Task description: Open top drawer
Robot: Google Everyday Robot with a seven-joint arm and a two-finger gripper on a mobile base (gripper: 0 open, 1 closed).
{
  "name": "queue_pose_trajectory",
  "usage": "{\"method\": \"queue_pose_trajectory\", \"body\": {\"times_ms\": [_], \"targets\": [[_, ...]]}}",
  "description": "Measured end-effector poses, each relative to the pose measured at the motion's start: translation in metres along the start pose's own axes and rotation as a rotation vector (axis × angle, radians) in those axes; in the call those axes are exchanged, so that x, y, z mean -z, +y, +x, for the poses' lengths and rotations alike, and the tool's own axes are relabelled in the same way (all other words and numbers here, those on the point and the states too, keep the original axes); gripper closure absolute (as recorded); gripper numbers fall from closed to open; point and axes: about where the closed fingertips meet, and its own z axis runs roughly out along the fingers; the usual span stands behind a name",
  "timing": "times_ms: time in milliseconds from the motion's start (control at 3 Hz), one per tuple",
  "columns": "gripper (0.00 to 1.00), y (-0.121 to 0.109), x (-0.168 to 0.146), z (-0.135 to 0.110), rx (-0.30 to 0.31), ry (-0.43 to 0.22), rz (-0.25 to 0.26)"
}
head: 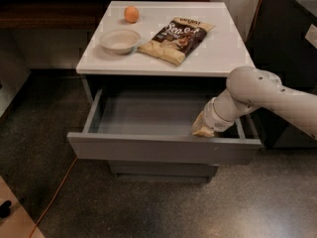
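Camera view, top drawer (163,150) crosswise, hand (202,128) inside

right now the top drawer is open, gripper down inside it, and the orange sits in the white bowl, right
No: the camera view shows the orange on the cabinet top behind the white bowl, apart from it. The top drawer is open, gripper inside it.

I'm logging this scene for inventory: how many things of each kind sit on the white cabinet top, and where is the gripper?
Small round orange fruit: 1
Shallow white bowl: 1
Dark printed snack bag: 1
Total: 3
The gripper sits inside the open grey top drawer, at its right front corner.
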Motion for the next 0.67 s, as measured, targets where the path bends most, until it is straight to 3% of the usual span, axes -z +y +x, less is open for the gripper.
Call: {"method": "queue_pose_trajectory", "body": {"times_ms": [667], "targets": [[1.0, 0.034, 0.008, -0.001, 0.014, -0.013, -0.036]]}}
